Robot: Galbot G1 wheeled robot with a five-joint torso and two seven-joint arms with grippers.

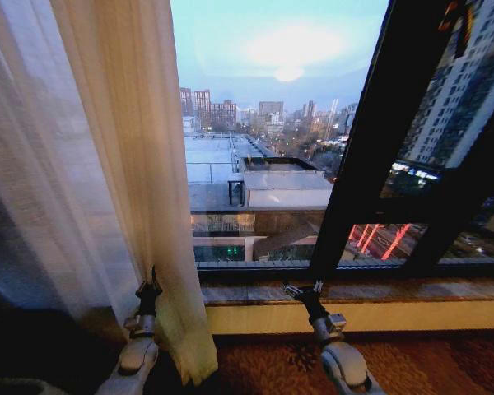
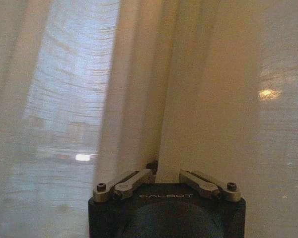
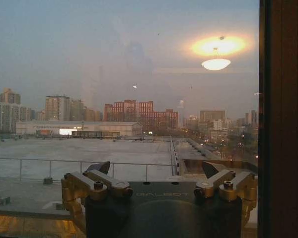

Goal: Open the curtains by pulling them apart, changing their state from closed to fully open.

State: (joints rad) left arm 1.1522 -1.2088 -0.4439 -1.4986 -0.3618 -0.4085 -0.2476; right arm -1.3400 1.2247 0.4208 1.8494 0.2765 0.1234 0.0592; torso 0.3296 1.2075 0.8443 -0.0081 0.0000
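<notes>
One sheer curtain panel (image 1: 107,164) hangs bunched at the left of the window, its pleated edge falling to the carpet (image 1: 412,362) just beside the left gripper (image 1: 151,288). To its right the window glass (image 1: 263,123) is bare, with the city rooftops in plain sight, so the opening looks largely done on this side; judging from the head view, the panel may still need a further push leftward to be fully drawn. Whether a second panel has cleared the far right cannot be told, since none appears past the dark window frame (image 1: 379,140).

The left gripper sits low against the fabric; in the left wrist view its fingers are drawn together on a fold of the curtain (image 2: 156,163), pinching it. The right gripper (image 1: 303,290) is held up near the stone windowsill (image 1: 395,290), spread wide and holding nothing, as the right wrist view (image 3: 159,171) confirms, pointing out at the glass.

Little stands in the way: only the sill and the slanted frame lie near the right arm. A ceiling lamp's reflection (image 3: 216,63) glows in the pane.
</notes>
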